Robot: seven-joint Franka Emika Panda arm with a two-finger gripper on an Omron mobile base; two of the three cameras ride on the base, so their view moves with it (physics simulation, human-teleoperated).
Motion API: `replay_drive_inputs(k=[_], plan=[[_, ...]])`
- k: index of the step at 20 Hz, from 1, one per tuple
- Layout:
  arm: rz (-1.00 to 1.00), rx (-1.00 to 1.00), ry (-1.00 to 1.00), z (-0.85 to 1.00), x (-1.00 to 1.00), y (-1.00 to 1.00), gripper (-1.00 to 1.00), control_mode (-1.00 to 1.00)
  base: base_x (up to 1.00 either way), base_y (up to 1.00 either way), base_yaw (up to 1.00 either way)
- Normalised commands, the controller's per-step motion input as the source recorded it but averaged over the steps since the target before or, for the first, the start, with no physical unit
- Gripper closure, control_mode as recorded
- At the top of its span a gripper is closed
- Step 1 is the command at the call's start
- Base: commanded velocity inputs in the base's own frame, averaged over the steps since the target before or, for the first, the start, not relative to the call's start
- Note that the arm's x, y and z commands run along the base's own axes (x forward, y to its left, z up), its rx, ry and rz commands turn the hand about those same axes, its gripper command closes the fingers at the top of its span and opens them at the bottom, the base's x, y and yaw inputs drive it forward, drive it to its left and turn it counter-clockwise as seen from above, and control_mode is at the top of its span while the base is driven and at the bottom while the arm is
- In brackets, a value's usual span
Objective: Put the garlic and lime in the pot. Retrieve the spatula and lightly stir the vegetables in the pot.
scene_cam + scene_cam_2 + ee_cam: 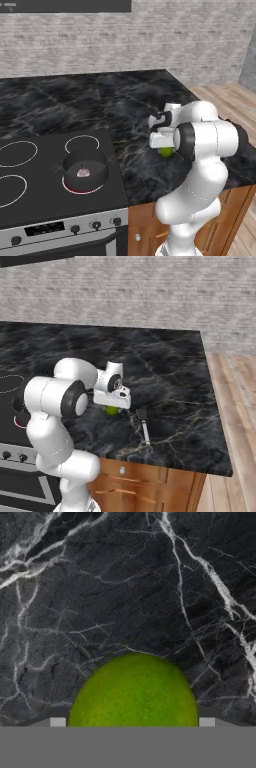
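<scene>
Gripper [132, 723] straddles the lime [134, 692] on the surface [140, 100], right of the pot [85, 170]; whether clamped, cannot tell.

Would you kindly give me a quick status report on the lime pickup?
Gripper straddling lime on counter, grip unconfirmed. Garlic in pot. Spatula beside lime, clear.

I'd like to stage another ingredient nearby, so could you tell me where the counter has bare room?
Bare marble counter runs from the spatula back to the brick wall and out to the right edge. It is crowded at the gripper over the lime; the pot, holding the garlic, takes the stove's near right burner.
</scene>
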Motion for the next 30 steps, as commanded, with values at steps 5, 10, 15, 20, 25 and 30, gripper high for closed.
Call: replay_drive_inputs(k=[5, 10, 15, 20, 25, 30], plan=[[0.17, 0.00, -0.13, 0.59, -0.67, 0.84, 1.00, -1.00, 0.00, 0.00, 0.00], [0.23, 0.00, -0.03, 0.54, -0.40, 0.99, 1.00, -1.00, 0.00, 0.00, 0.00], [0.32, 0.00, -0.02, 0.43, -0.10, 0.99, 1.00, -1.00, 0.00, 0.00, 0.00], [0.27, 0.00, 0.00, 0.61, -0.10, 0.84, 1.00, -1.00, 0.00, 0.00, 0.00], [0.14, 0.00, 0.00, 0.16, -0.07, 0.47, 1.00, -1.00, 0.00, 0.00, 0.00], [0.02, 0.00, -0.01, 0.00, 0.18, 0.65, 1.00, -1.00, 0.00, 0.00, 0.00]])
